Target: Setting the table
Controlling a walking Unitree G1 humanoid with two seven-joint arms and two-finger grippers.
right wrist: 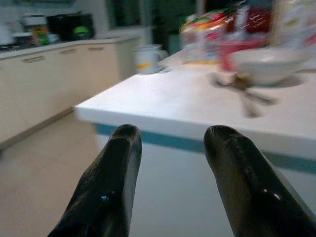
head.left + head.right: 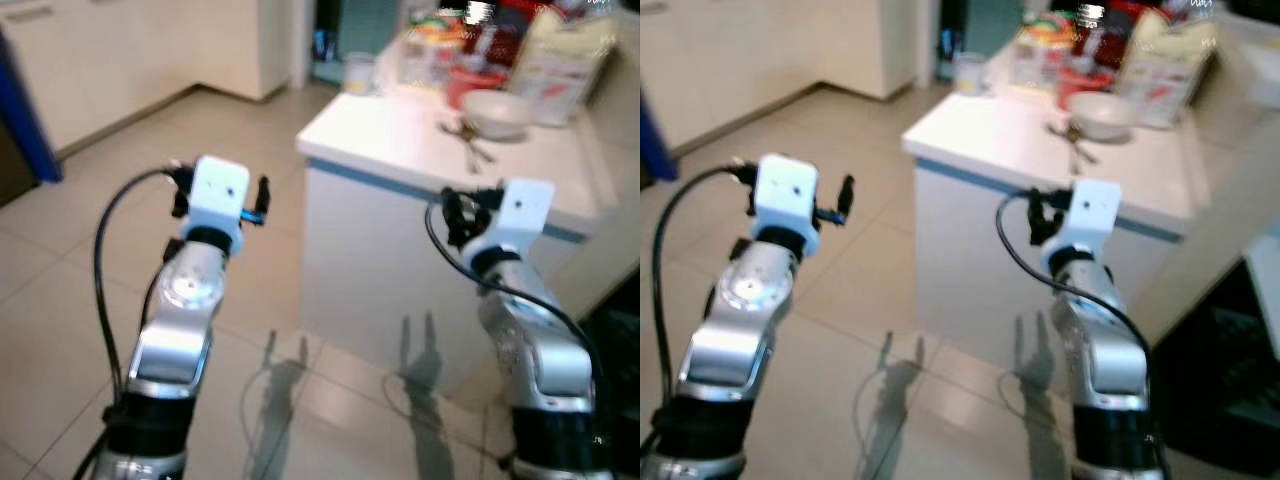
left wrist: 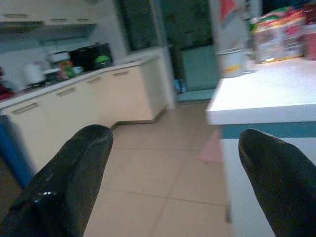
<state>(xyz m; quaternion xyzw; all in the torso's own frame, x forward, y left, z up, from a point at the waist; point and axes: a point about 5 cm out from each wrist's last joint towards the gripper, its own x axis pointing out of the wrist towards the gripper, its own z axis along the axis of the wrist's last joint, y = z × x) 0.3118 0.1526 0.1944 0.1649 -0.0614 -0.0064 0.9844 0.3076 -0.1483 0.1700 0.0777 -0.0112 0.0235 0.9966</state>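
Note:
A white table (image 2: pixel 390 135) stands ahead and to the right. On it sit a white bowl (image 2: pixel 497 110) and some cutlery (image 2: pixel 470 142) lying just in front of the bowl. A white mug (image 2: pixel 358 72) stands at the table's far left corner. My right gripper (image 1: pixel 173 131) is open, held in the air short of the table's near edge and a little above its top, pointing toward the bowl (image 1: pixel 269 64). My left gripper (image 3: pixel 175 136) is open wide and empty, raised over the floor to the left of the table.
Food packages (image 2: pixel 560 60) and a red container (image 2: pixel 470 82) crowd the back of the table. Cream kitchen cabinets (image 3: pixel 98 94) with appliances on the counter run along the far left wall. A blue object (image 2: pixel 25 110) stands at the left edge. Tiled floor (image 2: pixel 260 330) lies below both arms.

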